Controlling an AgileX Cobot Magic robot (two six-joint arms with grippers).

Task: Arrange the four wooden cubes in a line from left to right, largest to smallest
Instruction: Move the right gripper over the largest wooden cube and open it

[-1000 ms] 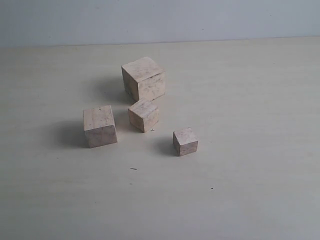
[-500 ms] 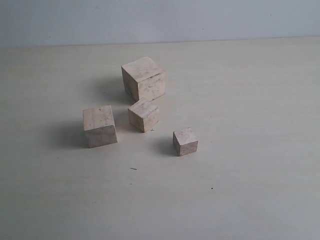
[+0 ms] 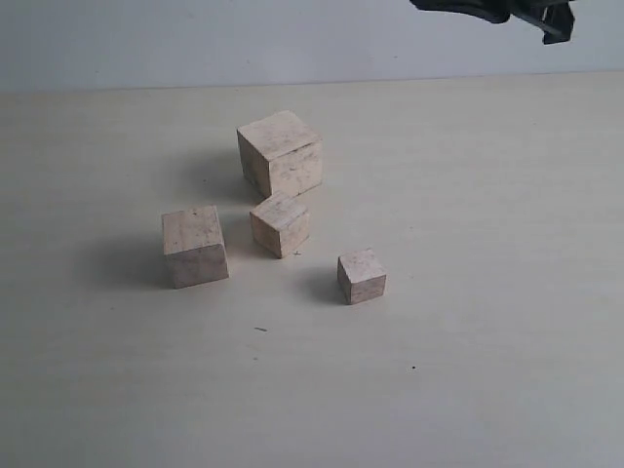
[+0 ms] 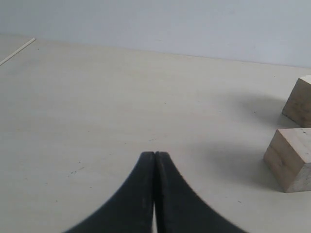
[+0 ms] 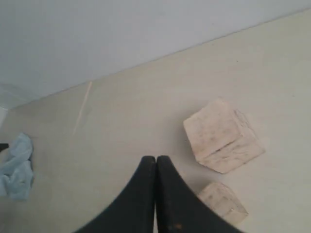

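Four pale wooden cubes stand in a loose cluster on the table. The largest cube (image 3: 280, 153) is at the back, the second-largest (image 3: 195, 246) at the left, the third (image 3: 281, 223) in the middle, and the smallest (image 3: 362, 276) at the front right. My left gripper (image 4: 154, 154) is shut and empty, well above bare table, with two cubes (image 4: 294, 158) off to its side. My right gripper (image 5: 156, 158) is shut and empty, high above the largest cube (image 5: 223, 136) and a smaller one (image 5: 222, 201). A dark part of the right arm (image 3: 492, 8) shows at the top edge.
A crumpled light-blue cloth (image 5: 17, 167) lies far off at the table's side. A thin pale line (image 5: 82, 107) runs across the tabletop (image 3: 468, 370). A pale wall (image 3: 195, 39) stands behind the table.
A dark part of the right arm has come into the exterior view at the top right. The four cubes have not moved.
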